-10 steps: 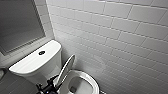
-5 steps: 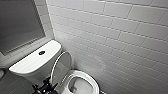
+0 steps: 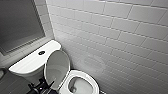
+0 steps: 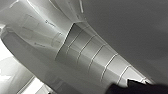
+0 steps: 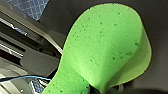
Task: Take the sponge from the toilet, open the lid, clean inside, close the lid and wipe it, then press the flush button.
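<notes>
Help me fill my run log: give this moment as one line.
white glossy ceramic toilet: oval lid raised, bowl open | right gripper: pinching bright green soft sponge | left gripper: low beside raised lid

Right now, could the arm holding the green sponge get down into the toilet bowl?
Probably yes. The lid stands raised, so the bowl lies open with nothing across it. The sponge sits pinched in the right pincer, and the left pincer is at the lid's edge, not over the bowl.
</notes>
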